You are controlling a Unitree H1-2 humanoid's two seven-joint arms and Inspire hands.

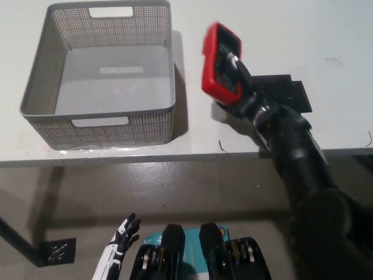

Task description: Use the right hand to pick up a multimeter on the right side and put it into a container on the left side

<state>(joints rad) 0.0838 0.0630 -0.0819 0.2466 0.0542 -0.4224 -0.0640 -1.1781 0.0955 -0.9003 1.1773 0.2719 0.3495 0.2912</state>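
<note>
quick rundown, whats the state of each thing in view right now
multimeter: held in the air, tilted, to the right of the basket
right hand: shut on the multimeter
left hand: resting low at lower left, open, holding nothing
basket: upright on the table, nothing in it
black mat: flat on the table, partly covered by the right arm
</note>
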